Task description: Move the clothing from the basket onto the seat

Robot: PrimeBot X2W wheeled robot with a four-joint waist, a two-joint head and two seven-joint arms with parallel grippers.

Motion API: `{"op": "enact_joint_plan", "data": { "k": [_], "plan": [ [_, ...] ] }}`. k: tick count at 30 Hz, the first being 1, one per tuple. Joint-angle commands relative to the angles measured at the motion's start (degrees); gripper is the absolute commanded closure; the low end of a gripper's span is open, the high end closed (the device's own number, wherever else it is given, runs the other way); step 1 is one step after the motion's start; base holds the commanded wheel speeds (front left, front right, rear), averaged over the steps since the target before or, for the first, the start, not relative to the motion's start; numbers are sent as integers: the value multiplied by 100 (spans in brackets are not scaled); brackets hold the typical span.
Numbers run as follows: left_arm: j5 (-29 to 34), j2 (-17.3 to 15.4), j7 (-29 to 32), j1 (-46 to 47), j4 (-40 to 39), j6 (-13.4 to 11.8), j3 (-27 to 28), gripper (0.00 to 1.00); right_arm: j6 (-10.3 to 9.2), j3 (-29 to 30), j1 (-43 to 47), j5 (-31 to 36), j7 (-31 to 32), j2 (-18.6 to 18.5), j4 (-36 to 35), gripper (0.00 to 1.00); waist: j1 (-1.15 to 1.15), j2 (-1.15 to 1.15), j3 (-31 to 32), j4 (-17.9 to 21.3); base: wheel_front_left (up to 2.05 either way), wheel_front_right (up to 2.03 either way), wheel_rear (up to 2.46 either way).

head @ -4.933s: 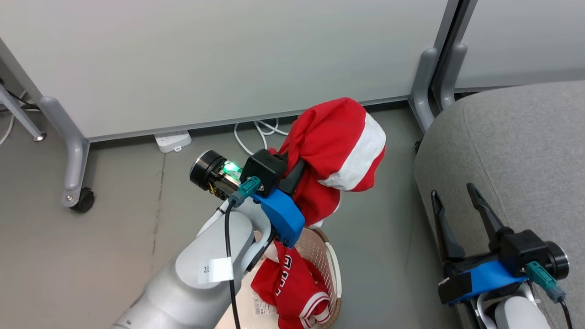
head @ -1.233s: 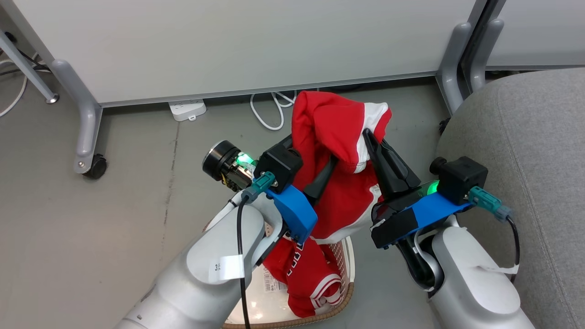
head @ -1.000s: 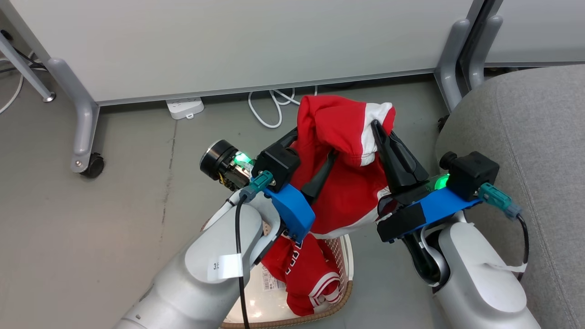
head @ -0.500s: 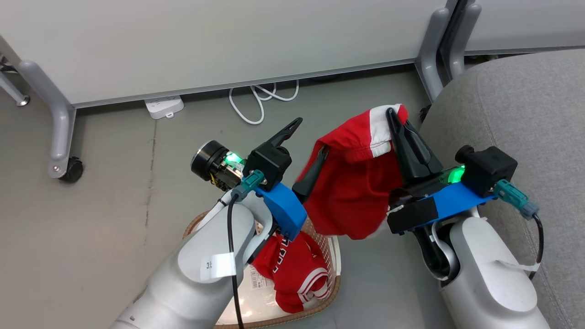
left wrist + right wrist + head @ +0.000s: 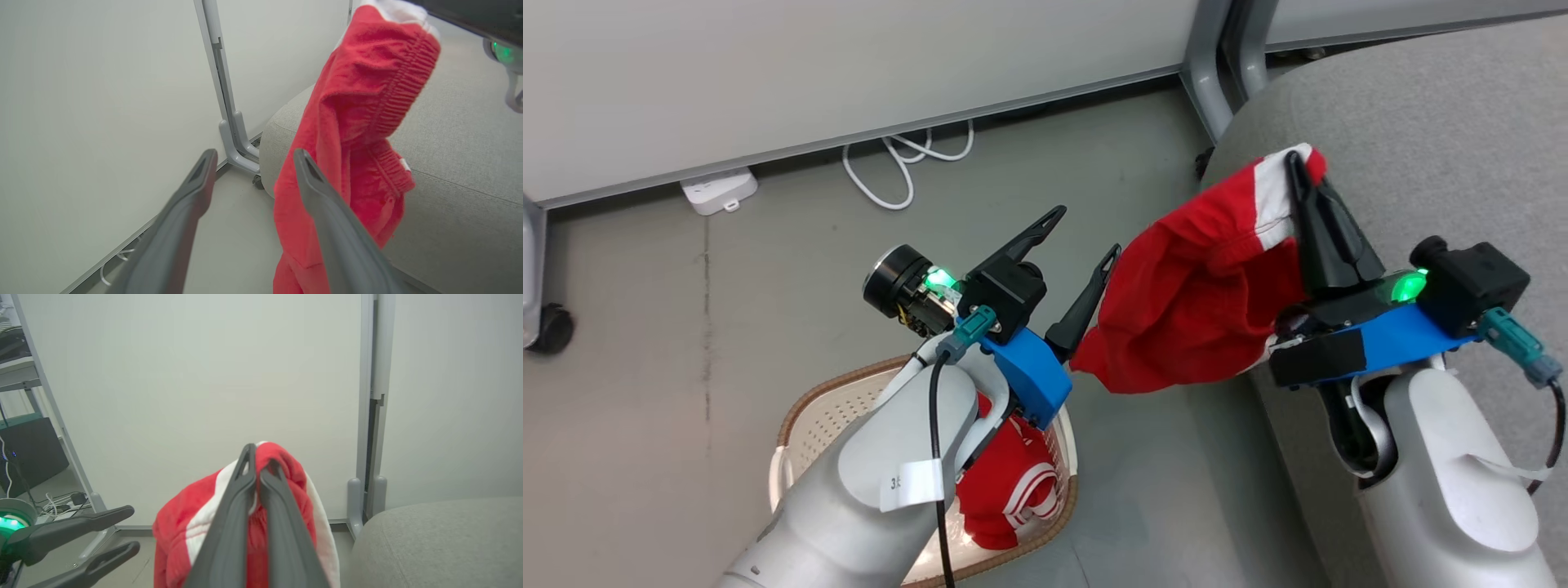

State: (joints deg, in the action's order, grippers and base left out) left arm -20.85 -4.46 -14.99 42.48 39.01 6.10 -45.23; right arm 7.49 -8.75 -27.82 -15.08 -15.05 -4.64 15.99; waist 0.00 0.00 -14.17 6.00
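Right gripper (image 5: 1294,163), clamping the red garment (image 5: 1201,310) by one edge, may drop it on the floor (image 5: 1160,490) short of the seat (image 5: 1421,106) if the pinch slips; left gripper (image 5: 1085,230) spread wide, empty

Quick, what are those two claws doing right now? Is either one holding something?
The left gripper is open, gripping nothing.
The right gripper is shut on the red garment, which hangs from it.

Pale grey forearms (image 5: 890,441) carry blue brackets (image 5: 1029,376), black fingers (image 5: 1025,241), teal plugs (image 5: 972,327) and a tag (image 5: 911,483) possibly reading 35
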Motion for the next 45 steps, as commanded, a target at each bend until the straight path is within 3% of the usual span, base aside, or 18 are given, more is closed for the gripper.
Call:
{"op": "enact_joint_plan", "data": {
  "k": [1,10,21,36,45],
  "plan": [
    [38,-28,-29,-7,-43,29,-23,0,1,110,62,62,-20,-66,-87,100,0,0,-102,211,0,0,0],
    [160,0,-30,65,-192,52,-220,0,1,814,216,162,-21,-221,-402,100,0,0,-298,726,0,0,0],
    [167,58,-30,63,-305,92,-527,0,1,1622,628,252,-20,-189,-760,100,0,0,-504,1077,0,0,0],
    [112,74,-30,10,-358,106,-686,0,1,1664,709,328,-20,-59,-773,100,0,0,-501,1132,0,0,0],
    [172,-68,-29,229,-491,30,-590,0,1,1723,-152,396,-21,-446,-986,100,0,0,-856,1113,0,0,0]
  ]
}}
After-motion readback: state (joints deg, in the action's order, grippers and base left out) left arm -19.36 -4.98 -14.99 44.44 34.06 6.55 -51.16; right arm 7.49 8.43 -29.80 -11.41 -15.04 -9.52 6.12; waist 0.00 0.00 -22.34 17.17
